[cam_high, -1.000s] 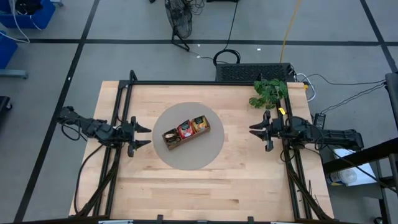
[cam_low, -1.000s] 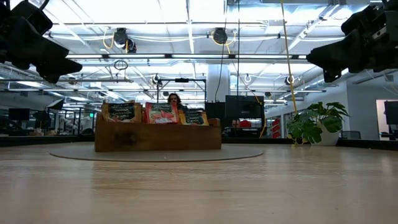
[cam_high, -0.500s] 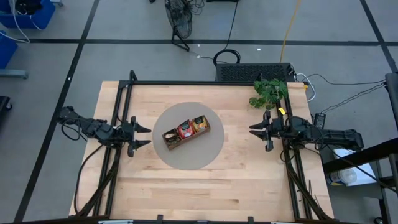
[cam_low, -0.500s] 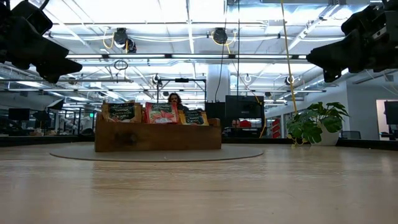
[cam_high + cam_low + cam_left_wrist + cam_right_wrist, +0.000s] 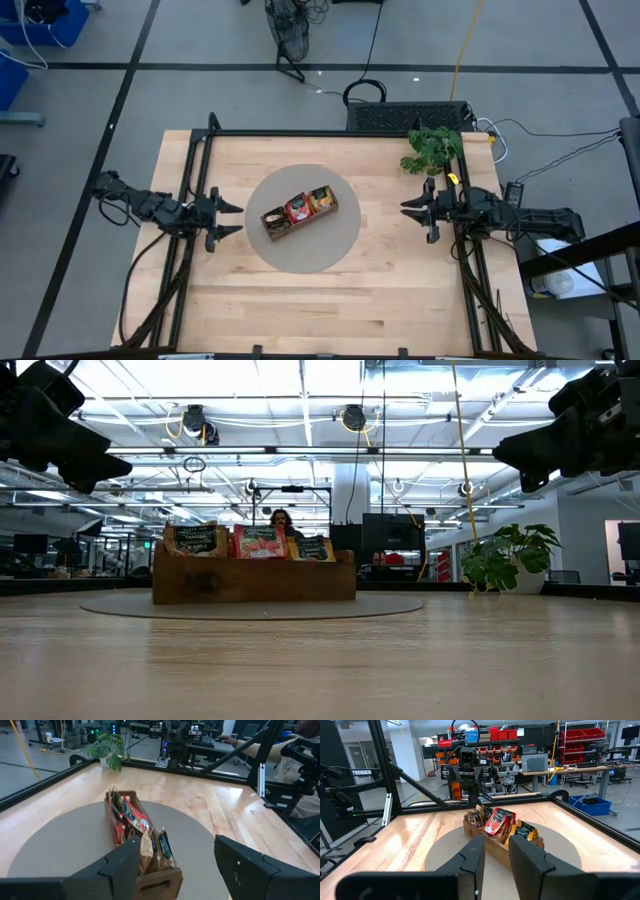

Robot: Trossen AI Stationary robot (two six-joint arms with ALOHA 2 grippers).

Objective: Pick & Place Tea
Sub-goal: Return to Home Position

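The tea sachets (image 5: 297, 209) stand upright, packed in the three compartments of a long brown wooden tray (image 5: 277, 224). Red ones are in the middle, with yellow-and-dark ones and pale beige ones in the end compartments. The tray rests on a round grey mat (image 5: 300, 255) at the table's middle. My left gripper (image 5: 228, 218) hovers open over the table's left side, pointing at the tray (image 5: 152, 881) and the sachets (image 5: 134, 816). My right gripper (image 5: 410, 212) hovers open on the right side, facing the tray (image 5: 499, 849) and the sachets (image 5: 498, 822). Both hang above table height in the low view.
A small potted plant (image 5: 432, 148) stands at the table's far right corner. Black frame rails (image 5: 300, 133) run along the far, left and right edges. Bare wooden table (image 5: 330, 300) lies between the mat and the near edge. A person (image 5: 280, 518) shows in the room behind the tray.
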